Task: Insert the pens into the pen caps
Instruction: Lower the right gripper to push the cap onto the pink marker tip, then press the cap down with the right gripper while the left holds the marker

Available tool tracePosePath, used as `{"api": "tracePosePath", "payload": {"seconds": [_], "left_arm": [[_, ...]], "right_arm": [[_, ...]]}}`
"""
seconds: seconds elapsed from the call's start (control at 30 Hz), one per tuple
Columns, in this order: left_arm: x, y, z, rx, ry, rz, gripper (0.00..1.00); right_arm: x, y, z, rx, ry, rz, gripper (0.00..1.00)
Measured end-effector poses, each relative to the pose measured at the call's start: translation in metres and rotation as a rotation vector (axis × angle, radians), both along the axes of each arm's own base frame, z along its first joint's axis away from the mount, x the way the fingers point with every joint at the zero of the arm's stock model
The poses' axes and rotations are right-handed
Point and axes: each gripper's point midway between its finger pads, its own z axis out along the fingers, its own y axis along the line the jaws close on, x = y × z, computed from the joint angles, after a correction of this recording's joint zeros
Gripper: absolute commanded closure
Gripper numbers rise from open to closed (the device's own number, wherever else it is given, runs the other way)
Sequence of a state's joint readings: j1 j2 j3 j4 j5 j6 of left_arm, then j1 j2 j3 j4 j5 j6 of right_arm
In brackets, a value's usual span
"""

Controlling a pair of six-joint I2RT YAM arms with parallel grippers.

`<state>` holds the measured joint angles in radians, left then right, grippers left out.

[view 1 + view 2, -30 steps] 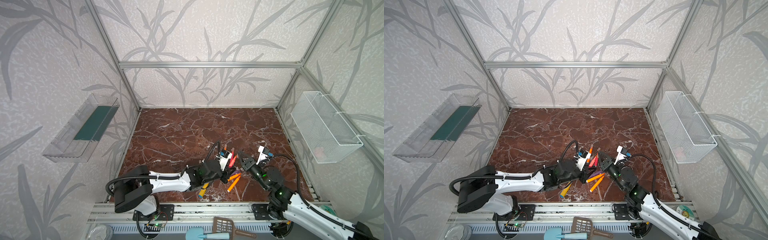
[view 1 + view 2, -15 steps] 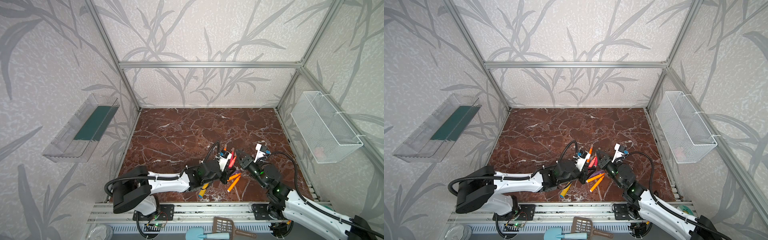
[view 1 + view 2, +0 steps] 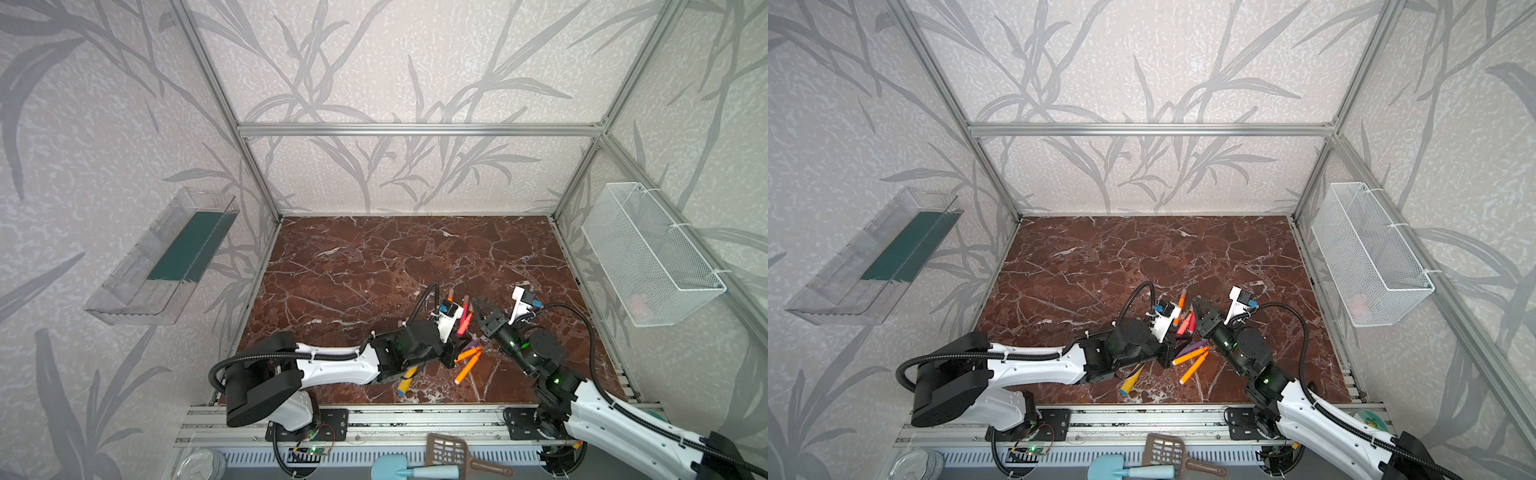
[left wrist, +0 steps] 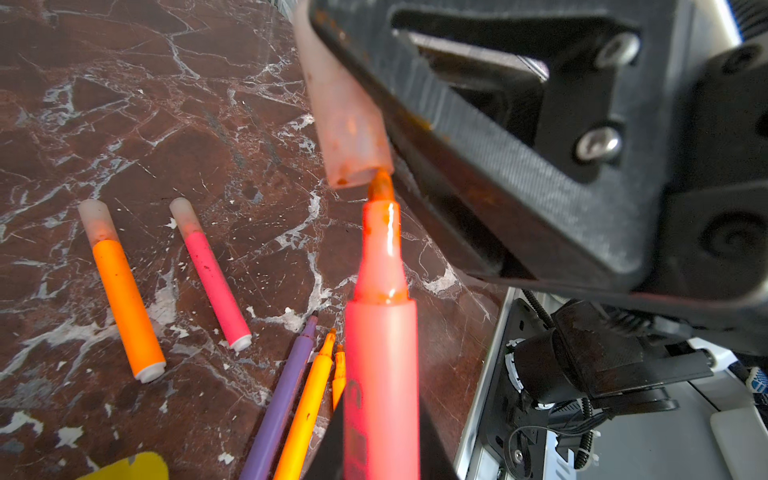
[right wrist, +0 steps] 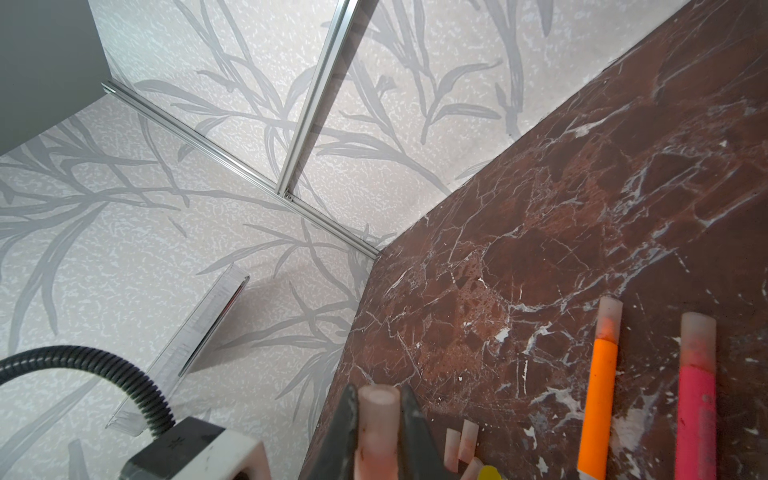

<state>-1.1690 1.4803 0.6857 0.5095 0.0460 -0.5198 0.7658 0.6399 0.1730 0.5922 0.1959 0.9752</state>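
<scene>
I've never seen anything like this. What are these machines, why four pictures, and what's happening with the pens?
Two robot arms are mounted at the near edge of a marble table. Two pictures look down from overhead; the other two come from cameras on the arms' wrists. The left claw is shut on a red-pink pen, the right claw on a pen cap; the pen's tip sits just at the cap's open end. On the table lie a capped orange pen, a capped pink pen, an uncapped purple pen beside uncapped orange ones, and loose caps.
</scene>
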Motion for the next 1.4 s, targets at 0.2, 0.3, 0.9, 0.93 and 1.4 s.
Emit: {"api": "tracePosePath", "payload": {"seconds": [0.2,0.3,0.9,0.93,1.4], "left_arm": [[0.001,0.001,-0.001,0.004,-0.002,0.01,1.0],[0.002,0.002,-0.001,0.004,-0.004,0.014,1.0],[0.02,0.011,0.012,-0.05,0.03,0.026,1.0],[0.02,0.01,0.014,-0.058,0.034,0.019,1.0],[0.019,0.018,0.024,-0.091,0.037,0.006,1.0]], "right_arm": [[-0.002,0.003,0.002,0.013,-0.001,0.019,1.0],[-0.002,0.004,0.002,0.026,0.004,0.026,1.0],[-0.007,0.014,0.001,0.095,-0.006,0.078,1.0],[-0.007,0.014,0.002,0.101,-0.011,0.076,1.0],[0.0,0.032,0.007,0.096,-0.027,0.098,1.0]]}}
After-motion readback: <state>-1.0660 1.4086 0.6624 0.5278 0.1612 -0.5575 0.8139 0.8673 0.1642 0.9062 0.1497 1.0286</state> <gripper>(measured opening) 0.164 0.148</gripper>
